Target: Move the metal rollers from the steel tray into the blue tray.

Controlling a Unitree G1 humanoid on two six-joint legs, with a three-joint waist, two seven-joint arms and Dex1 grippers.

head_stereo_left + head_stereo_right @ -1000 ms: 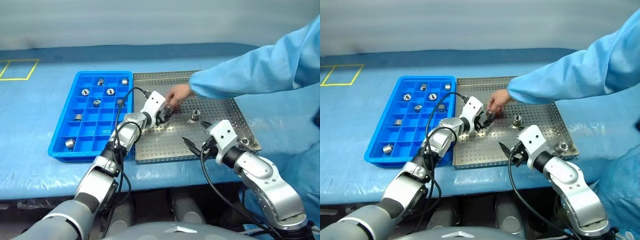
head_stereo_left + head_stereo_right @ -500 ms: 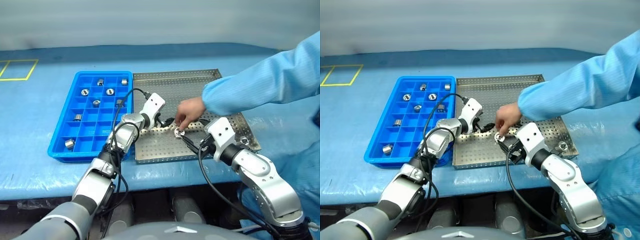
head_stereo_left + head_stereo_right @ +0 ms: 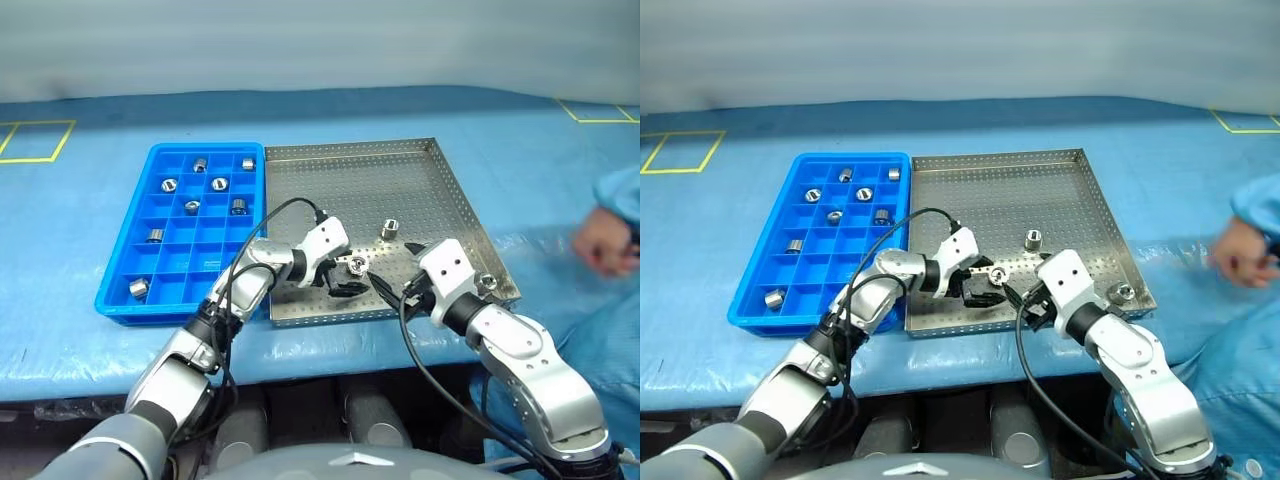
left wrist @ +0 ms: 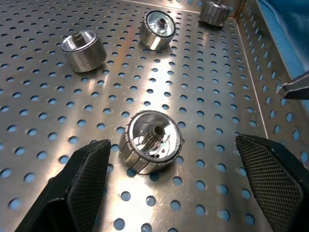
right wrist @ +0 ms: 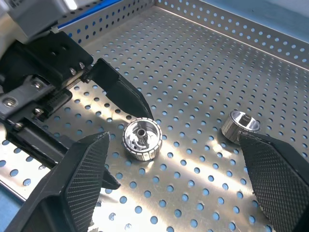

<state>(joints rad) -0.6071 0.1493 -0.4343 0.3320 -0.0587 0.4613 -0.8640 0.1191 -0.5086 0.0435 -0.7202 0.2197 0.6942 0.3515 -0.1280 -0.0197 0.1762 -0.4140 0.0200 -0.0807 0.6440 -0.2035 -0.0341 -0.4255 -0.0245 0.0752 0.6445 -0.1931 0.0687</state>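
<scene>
So the person's hand (image 3: 603, 243) has pulled right out of the steel tray (image 3: 400, 165) and is now off to the right over the blue cloth, and it's left a roller (image 3: 355, 265) sitting on the perforated floor near the front edge, exactly between your two grippers. Your left gripper (image 3: 341, 279) has swung in low from the left and its fingers, half closed a second ago, are now spread wide with nothing in them; in the left wrist view that roller (image 4: 151, 141) sits dead centre between the two pads, not touching either. Right gripper (image 3: 388, 290) is just on the other side of it, also wide open and empty, and it hasn't really budged. To me that reads as: the hand is clear, the part is lined up, the left side is set to close on it. For the containers: the steel tray holds four rollers that I can count, the one between the grippers, one further back (image 3: 390, 229) near the middle, another further right, and one by the front right rim (image 3: 487, 284). The blue tray (image 3: 130, 298) to the left has eight already dropped into separate compartments, mostly in the far rows, plenty of empty cells left.
</scene>
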